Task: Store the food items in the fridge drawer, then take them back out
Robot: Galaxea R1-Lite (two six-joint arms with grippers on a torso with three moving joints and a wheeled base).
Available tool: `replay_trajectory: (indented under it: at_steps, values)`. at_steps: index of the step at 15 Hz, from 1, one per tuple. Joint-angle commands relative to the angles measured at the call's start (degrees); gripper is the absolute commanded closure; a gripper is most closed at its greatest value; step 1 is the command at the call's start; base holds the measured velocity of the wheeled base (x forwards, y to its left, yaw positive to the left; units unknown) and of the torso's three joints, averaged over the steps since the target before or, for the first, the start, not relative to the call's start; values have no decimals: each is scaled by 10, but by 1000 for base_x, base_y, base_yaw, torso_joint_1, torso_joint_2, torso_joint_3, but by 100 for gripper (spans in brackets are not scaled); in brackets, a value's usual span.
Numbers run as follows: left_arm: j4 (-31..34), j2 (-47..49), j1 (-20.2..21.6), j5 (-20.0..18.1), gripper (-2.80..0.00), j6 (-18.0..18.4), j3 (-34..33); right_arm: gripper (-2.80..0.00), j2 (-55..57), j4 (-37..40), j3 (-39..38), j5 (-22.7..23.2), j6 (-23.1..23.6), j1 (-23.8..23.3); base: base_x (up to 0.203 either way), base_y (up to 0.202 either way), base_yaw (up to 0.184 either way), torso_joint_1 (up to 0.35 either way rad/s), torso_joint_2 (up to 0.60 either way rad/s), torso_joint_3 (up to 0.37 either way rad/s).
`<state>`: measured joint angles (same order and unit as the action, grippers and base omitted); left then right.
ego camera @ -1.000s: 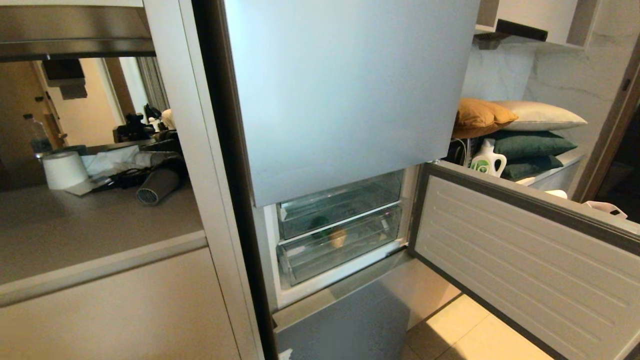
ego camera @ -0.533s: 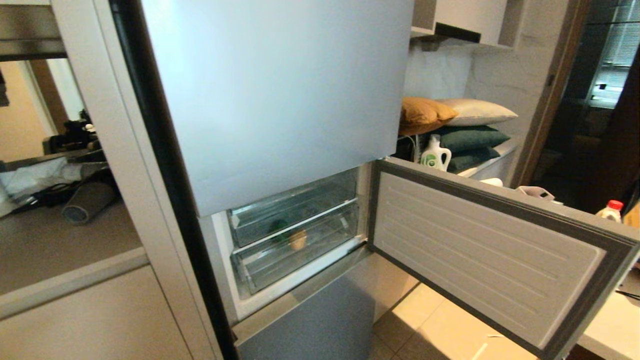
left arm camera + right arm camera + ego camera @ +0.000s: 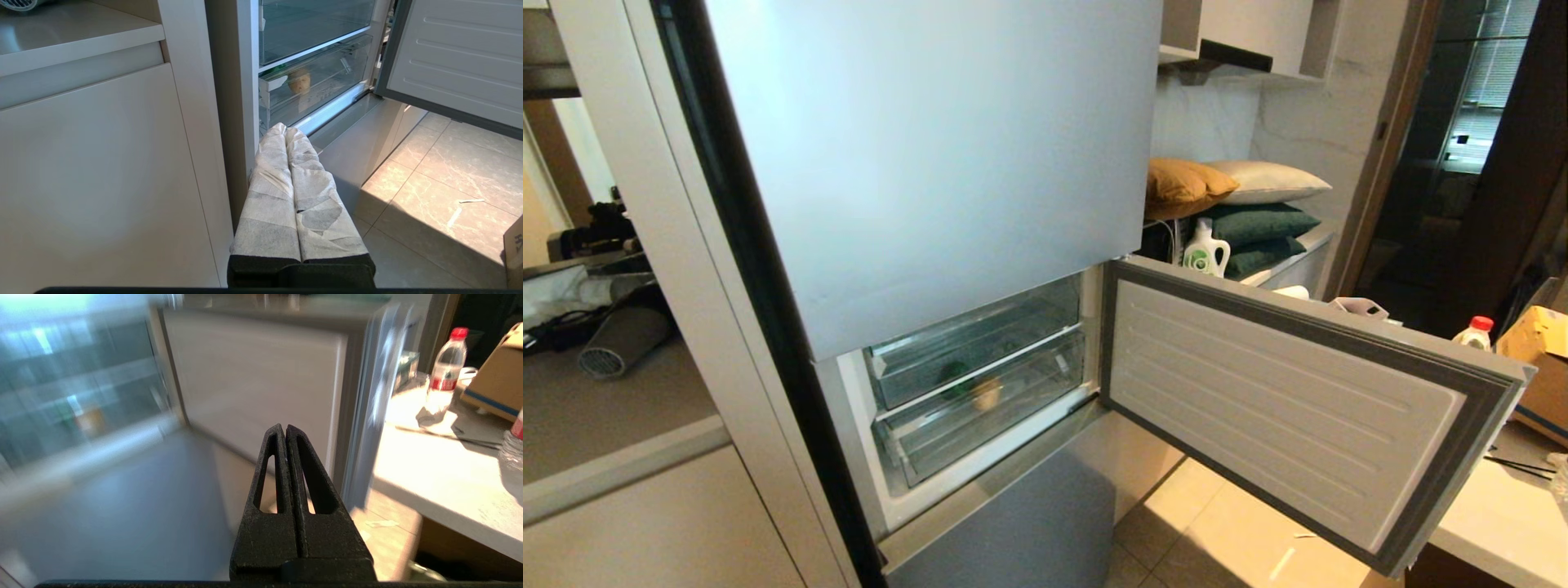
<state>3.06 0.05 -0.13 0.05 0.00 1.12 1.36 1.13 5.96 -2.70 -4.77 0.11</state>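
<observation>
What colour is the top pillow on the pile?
Mustard yellow pillow, clearest in the head view.

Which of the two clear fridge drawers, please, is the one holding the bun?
The lower drawer, just above the fridge's bottom sill: the tan bun shows behind its clear front wall, the green pepper beside it. The upper drawer looks empty.

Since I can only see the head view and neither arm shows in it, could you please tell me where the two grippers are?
Observer: The left gripper, its fingers wrapped in white cloth, is shut and empty. It points toward the fridge's transparent clear-plastic drawer, well short of it.
Operator: Thank you. And the right one?
Observer: The black right gripper is shut and empty too, and it faces the pale inner panel of the open fridge door.
</observation>
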Motion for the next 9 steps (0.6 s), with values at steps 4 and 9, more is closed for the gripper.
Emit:
replay_trajectory:
  at_steps: [4, 9]
  values:
    - [0, 0, 0, 0, 0, 0, -1, 0, 240, 45, 219, -29, -109, -77, 0, 0, 0, 0, 0, 0]
    - [0, 0, 0, 0, 0, 0, 0, 0, 468, -128, 246, 66, -159, -386, 0, 0, 0, 0, 0, 0]
